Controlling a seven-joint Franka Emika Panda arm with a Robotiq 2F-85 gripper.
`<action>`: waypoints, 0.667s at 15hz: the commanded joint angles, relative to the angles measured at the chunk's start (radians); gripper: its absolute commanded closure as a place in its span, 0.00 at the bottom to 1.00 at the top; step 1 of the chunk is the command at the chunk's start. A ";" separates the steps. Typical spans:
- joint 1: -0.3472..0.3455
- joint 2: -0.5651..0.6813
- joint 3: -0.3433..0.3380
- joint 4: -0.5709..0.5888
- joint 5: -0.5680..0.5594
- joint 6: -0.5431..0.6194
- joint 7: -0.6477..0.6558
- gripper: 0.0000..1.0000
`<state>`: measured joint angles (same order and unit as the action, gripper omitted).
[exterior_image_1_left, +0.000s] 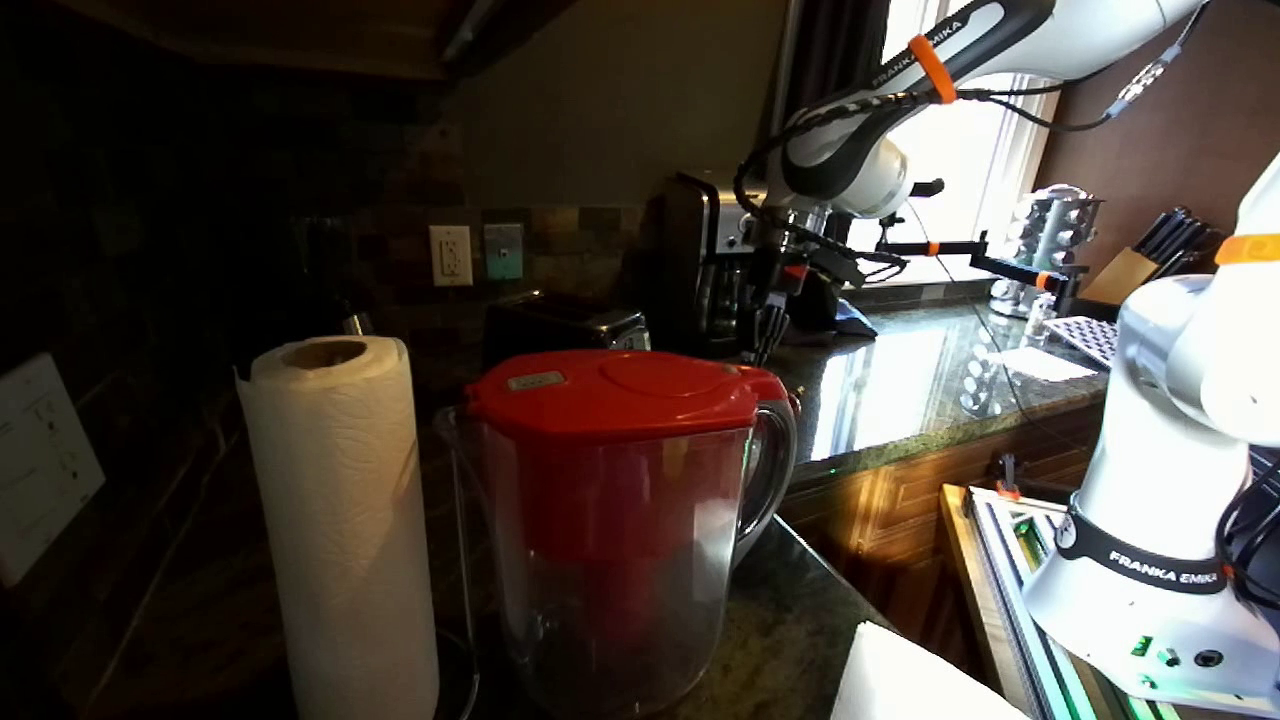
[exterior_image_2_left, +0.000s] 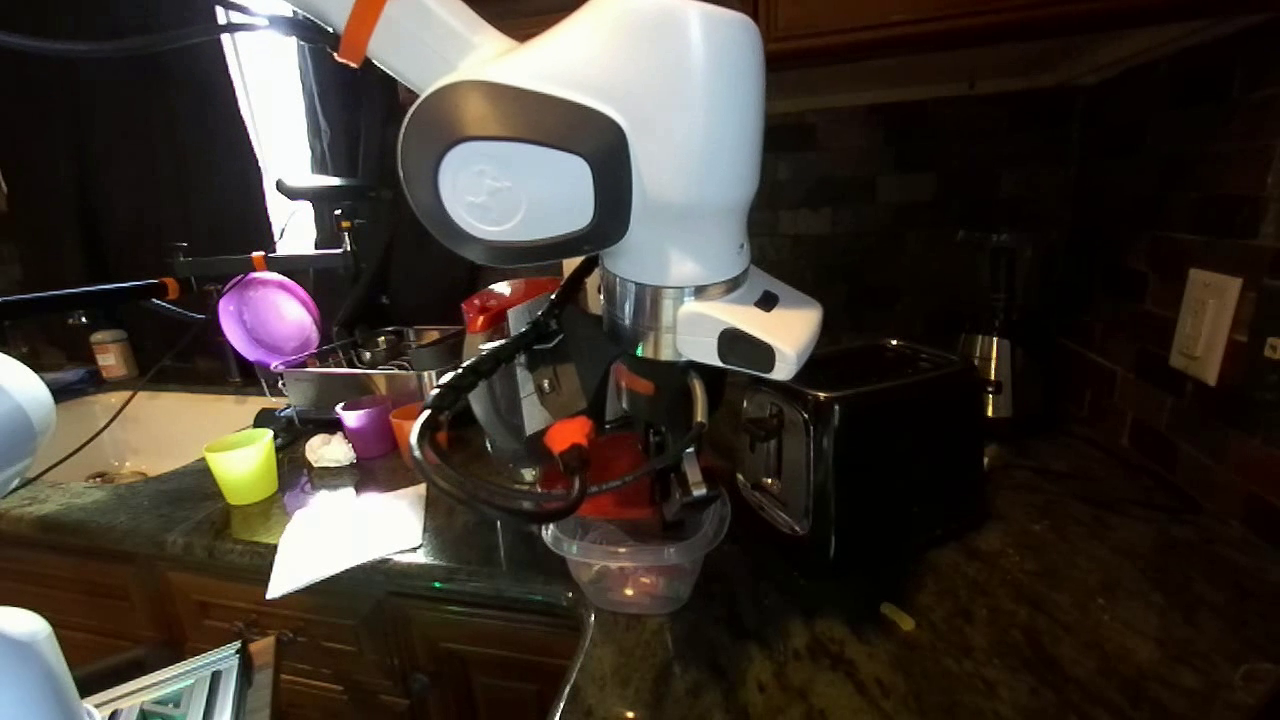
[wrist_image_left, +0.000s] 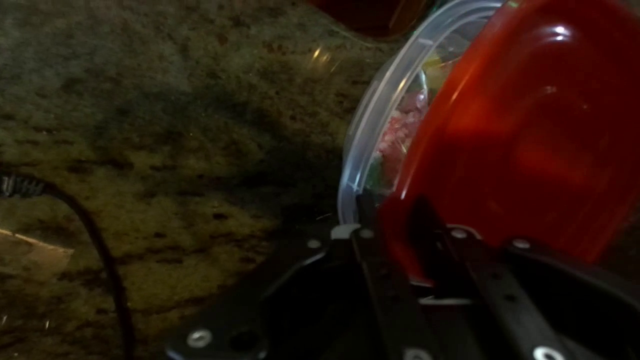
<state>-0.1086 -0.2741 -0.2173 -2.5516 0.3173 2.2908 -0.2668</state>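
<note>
A red plastic lid (wrist_image_left: 525, 135) with rounded corners lies over much of a clear plastic container (wrist_image_left: 372, 117) in the wrist view. Its near corner sits between the black fingers of my gripper (wrist_image_left: 395, 212), which is shut on it. Pinkish and green contents show through the uncovered side of the container. In an exterior view the lid (exterior_image_2_left: 608, 475) looks tilted just above the container (exterior_image_2_left: 637, 570), with the gripper (exterior_image_2_left: 685, 490) at the container's rim. Whether the lid touches that rim I cannot tell. The red-topped pitcher hides the container in an exterior view, where the gripper (exterior_image_1_left: 768, 335) points down.
A black toaster (exterior_image_2_left: 880, 450) stands close beside the container. A yellow-green cup (exterior_image_2_left: 242, 467), a purple cup (exterior_image_2_left: 366, 425) and a white sheet (exterior_image_2_left: 350, 535) lie toward the sink. The pitcher (exterior_image_1_left: 615, 480) and a paper towel roll (exterior_image_1_left: 345, 540) stand on the counter. A dark cable (wrist_image_left: 102, 250) crosses it.
</note>
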 joint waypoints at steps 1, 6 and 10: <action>0.005 -0.027 -0.019 0.013 0.042 -0.061 -0.029 0.95; -0.028 -0.077 -0.027 0.007 -0.018 -0.061 -0.024 0.95; -0.066 -0.116 -0.054 0.003 -0.052 -0.038 -0.014 0.95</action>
<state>-0.1465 -0.3416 -0.2470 -2.5375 0.2963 2.2666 -0.2769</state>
